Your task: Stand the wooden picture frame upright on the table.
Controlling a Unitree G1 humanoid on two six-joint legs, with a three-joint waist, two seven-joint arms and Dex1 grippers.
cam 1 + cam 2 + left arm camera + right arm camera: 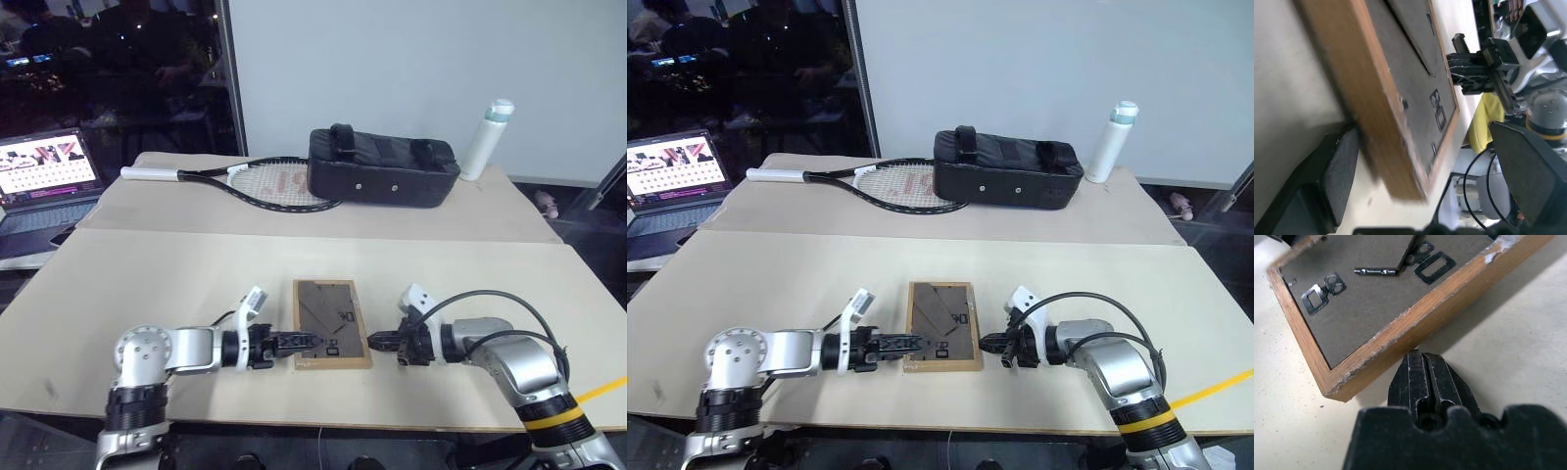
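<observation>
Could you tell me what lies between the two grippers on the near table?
The wooden picture frame, lying back side up, lies between left gripper and right gripper, as the left eye view shows.

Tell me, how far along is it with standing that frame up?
Nothing is finished: the frame lies face down on the table. The open left gripper straddles its near left edge; the shut right gripper presses its right edge. Lifting and propping it upright remain.

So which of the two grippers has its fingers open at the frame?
The left gripper: its fingers spread around the wooden picture frame's near left edge. The right gripper is shut, tips at the frame's right edge.
</observation>
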